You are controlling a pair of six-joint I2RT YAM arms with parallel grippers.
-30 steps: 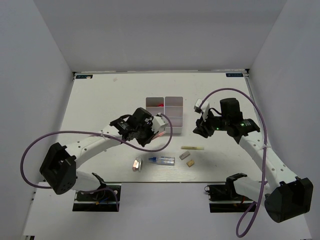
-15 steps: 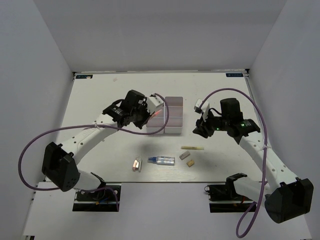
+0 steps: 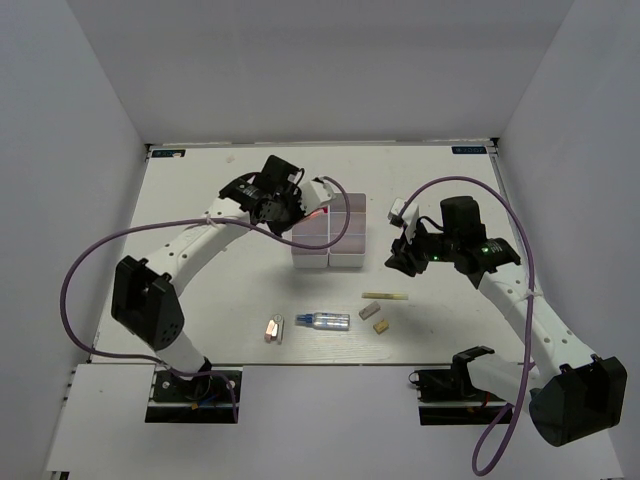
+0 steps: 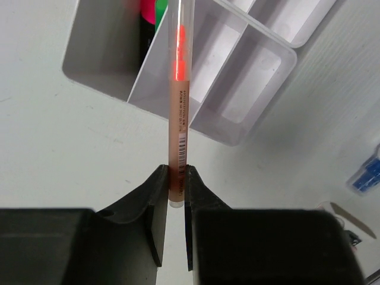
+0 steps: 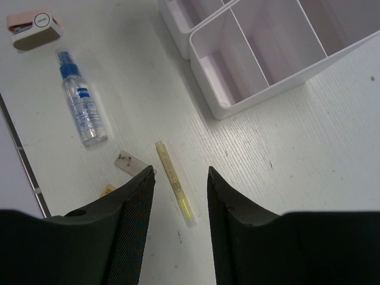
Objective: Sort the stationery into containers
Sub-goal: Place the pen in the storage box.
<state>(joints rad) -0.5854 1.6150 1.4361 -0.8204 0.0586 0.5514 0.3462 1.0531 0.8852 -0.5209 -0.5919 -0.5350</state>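
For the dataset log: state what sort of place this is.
Probably a robot lab test cell: a white table enclosed by white walls, a left arm and right arm bolted at its near edge, white divided boxes on it.

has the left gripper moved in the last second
Yes. The left gripper, holding the pink stick, went from the white boxes' near-left corner to over their far-left end.

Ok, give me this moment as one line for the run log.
left end effector: shut on pink stick, over containers | right end effector: open, near yellow stick
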